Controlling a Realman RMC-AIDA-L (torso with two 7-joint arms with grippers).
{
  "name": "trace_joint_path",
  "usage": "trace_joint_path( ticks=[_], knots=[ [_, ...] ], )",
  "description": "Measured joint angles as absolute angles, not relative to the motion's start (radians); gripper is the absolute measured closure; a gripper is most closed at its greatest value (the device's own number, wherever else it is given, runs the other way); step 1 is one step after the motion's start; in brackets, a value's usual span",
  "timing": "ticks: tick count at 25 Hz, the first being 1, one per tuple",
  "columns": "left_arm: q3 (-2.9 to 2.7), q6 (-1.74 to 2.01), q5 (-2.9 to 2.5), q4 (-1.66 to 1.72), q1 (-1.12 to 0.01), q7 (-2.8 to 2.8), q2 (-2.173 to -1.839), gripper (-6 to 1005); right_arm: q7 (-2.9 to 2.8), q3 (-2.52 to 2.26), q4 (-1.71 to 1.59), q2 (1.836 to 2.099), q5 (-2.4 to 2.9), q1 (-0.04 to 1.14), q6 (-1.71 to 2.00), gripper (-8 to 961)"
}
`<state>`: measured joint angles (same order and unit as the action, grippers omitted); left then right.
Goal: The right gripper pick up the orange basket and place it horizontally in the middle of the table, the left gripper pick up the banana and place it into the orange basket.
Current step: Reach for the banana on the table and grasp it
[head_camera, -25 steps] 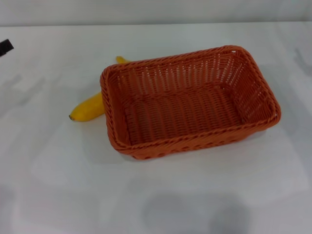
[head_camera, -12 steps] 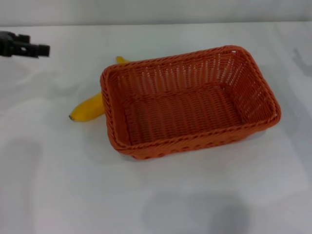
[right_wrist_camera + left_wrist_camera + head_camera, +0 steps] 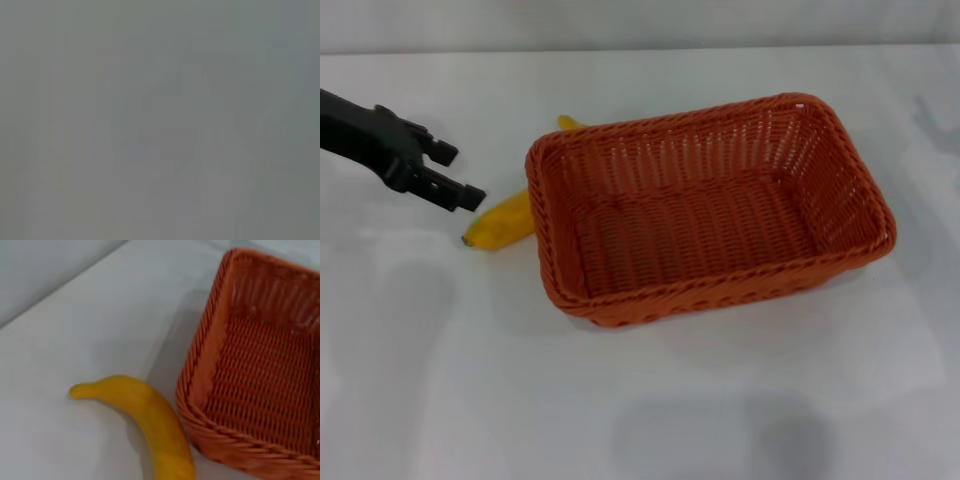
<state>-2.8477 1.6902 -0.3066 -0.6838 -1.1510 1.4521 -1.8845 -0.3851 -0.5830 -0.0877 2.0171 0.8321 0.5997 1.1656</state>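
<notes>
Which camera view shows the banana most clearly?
The left wrist view shows the banana best: it is close, lying on the table beside the basket. The head view shows only its two ends, the middle hidden behind the basket, with the left pincer near. The right wrist view shows none of it.

No lettering, label, brand mark, number or sign can be read anywhere in these views, neither in the head view nor in either wrist view; the right wrist view is a plain grey blur.

Yellow banana (image 3: 500,221) flat against empty orange basket (image 3: 710,205)
</notes>
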Motion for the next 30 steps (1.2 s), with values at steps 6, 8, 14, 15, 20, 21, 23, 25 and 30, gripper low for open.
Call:
trace_joint_path(
  ticks=[6,8,14,15,20,21,23,25,30],
  knots=[
    [-2.847,1.59,-0.324,-0.676,-1.152,1.432,-1.93,126,-0.385,-0.583,-0.089,2.015,0.832,0.592,1.165,76],
    [-2.847,1.542,-0.322,-0.659,-1.147,1.425,-1.946,126,-0.385,-0.583,-0.09,2.015,0.832,0.591,1.165,76],
    [-2.847,1.421,-0.338,-0.606,-1.139,1.413,-1.989,126,-0.385,-0.583,-0.091,2.014,0.832,0.593,1.164,76],
    [-2.847,1.408,-0.338,-0.601,-1.137,1.411,-1.993,127,-0.385,-0.583,-0.091,2.014,0.833,0.593,1.164,76],
    [-2.847,1.332,-0.334,-0.541,-1.122,1.4,-1.997,128,-0.385,-0.583,-0.091,2.014,0.833,0.596,1.164,76],
    [-2.847,1.314,-0.334,-0.527,-1.119,1.396,-1.997,128,-0.385,-0.583,-0.091,2.014,0.833,0.596,1.164,76],
    [-2.846,1.283,-0.333,-0.507,-1.115,1.39,-1.997,129,-0.385,-0.583,-0.091,2.014,0.833,0.597,1.164,76],
    [-2.845,1.264,-0.332,-0.491,-1.113,1.386,-1.997,130,-0.385,-0.583,-0.091,2.014,0.833,0.597,1.164,76],
    [-2.845,1.243,-0.326,-0.484,-1.109,1.378,-1.999,133,-0.385,-0.583,-0.091,2.014,0.831,0.593,1.164,76]
  ],
)
